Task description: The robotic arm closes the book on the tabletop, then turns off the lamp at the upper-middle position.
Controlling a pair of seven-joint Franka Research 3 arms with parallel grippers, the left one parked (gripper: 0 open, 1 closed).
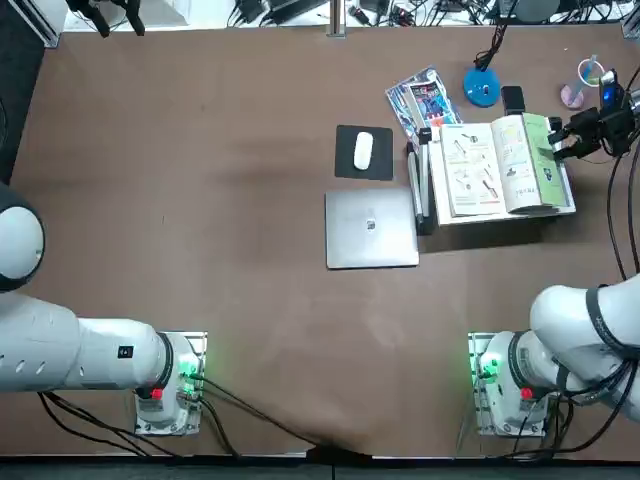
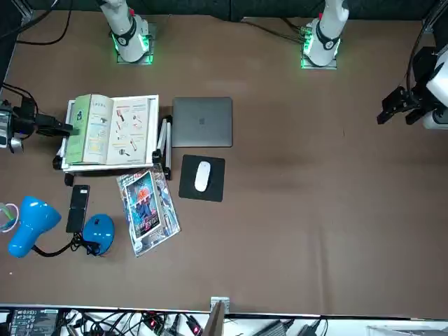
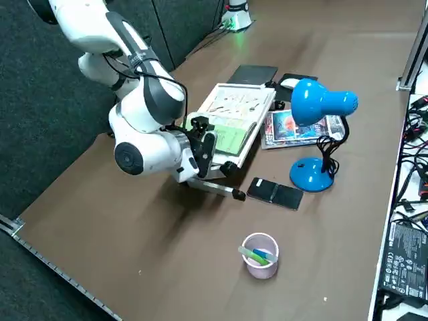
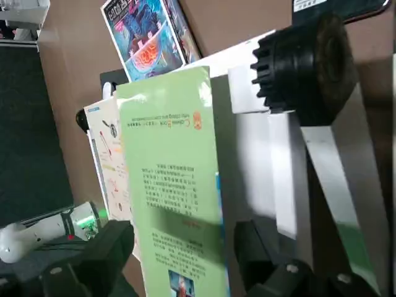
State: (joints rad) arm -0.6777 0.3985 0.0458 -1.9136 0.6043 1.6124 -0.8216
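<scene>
Right gripper (image 4: 185, 263) at the open book's (image 4: 170, 179) green cover
Jaws apart astride the cover, apparently not gripping it.

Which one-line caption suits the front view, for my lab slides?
White jointed robot arm's black tool beside an open green-covered book on a white stand, bright-blue desk lamp nearby.

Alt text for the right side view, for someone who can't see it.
The right arm's jaws are at the green-covered side of an open book on a white stand. Nearby are a blue lamp, a magazine, a black phone and a cup of pens.
</scene>
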